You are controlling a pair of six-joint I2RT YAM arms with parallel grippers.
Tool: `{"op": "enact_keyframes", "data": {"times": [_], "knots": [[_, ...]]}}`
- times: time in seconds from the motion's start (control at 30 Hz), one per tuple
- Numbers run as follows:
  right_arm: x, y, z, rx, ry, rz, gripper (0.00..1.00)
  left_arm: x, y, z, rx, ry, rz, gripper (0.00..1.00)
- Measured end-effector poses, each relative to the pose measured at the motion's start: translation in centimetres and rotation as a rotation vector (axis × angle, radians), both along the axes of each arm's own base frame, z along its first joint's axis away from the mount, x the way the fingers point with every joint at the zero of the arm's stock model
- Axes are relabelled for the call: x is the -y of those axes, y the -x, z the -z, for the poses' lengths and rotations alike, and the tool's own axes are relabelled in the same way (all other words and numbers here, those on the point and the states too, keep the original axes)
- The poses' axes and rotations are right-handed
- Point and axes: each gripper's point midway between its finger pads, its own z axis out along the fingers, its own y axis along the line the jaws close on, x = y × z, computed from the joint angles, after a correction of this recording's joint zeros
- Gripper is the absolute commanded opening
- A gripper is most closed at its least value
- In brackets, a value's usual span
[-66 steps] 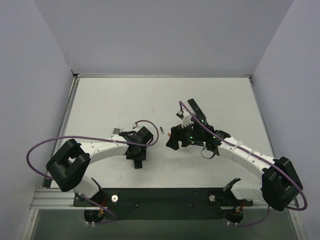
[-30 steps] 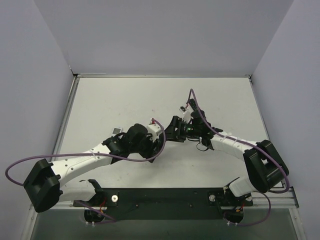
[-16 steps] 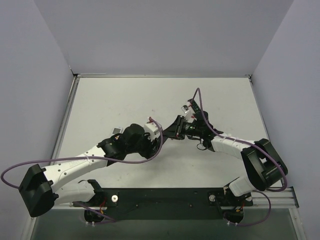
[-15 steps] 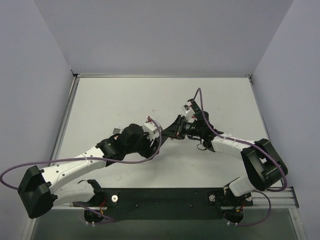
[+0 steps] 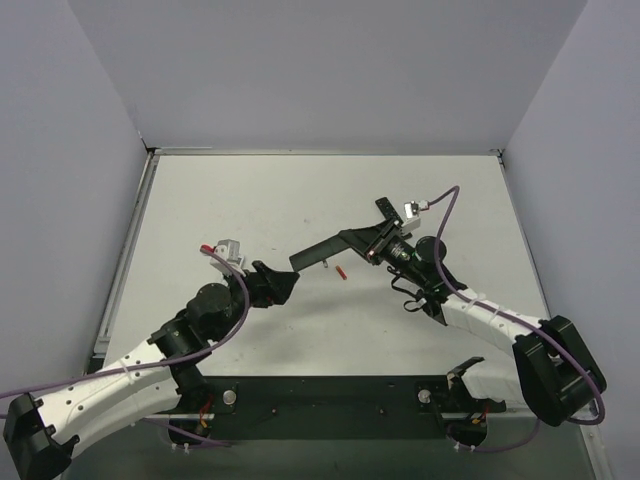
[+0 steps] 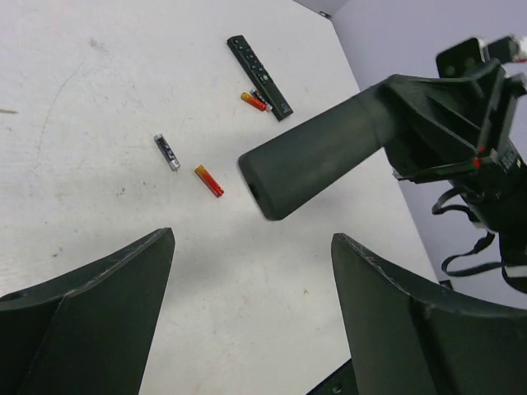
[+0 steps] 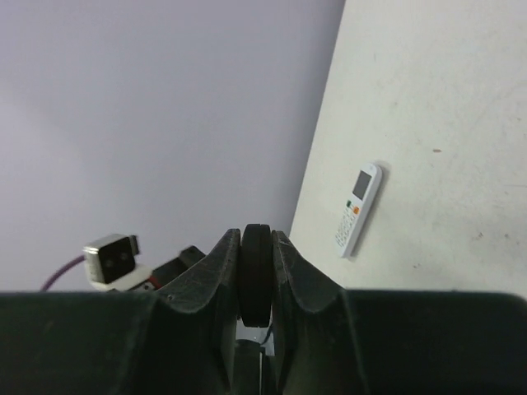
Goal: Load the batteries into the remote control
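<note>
The right gripper (image 5: 373,244) pinches the black remote control (image 5: 325,249) aloft, its end offered to the spread left gripper (image 6: 253,240), seemingly so the red battery (image 6: 209,181) below can be loaded.

You're looking at a robot lab cell here: white table (image 5: 250,195), plain lavender walls (image 5: 330,70) boxing its far corners, black mounting plate (image 5: 330,393) along the near edge.

matt plastic remote (image 6: 329,148), smooth matt table (image 6: 82,123)

Left fingers (image 6: 90,313) raised, right fingers (image 7: 206,271) raised, dark remote (image 5: 322,251) now pointing left
</note>
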Motion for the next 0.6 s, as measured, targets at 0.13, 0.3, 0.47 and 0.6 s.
{"op": "enact_keyframes", "data": {"times": [0.13, 0.3, 0.47, 0.6], "knots": [[0.1, 0.1, -2.4, 0.058, -0.054, 0.061, 0.0, 0.0, -0.6, 0.5, -0.03, 0.125, -0.06, 0.88], [-0.6, 0.7, -3.6, 0.082, -0.094, 0.091, 0.01, 2.0, -1.6, -1.5, -0.003, 0.259, -0.045, 0.88], [-1.3, 1.2, -4.2, 0.093, -0.114, 0.1, 0.06, 3.1, -2.2, -3.1, 0.043, 0.367, -0.03, 0.87], [-1.7, 1.8, -4.9, 0.113, -0.146, 0.101, 0.09, 3.5, -2.7, -4.4, 0.071, 0.438, -0.032, 0.75]]}}
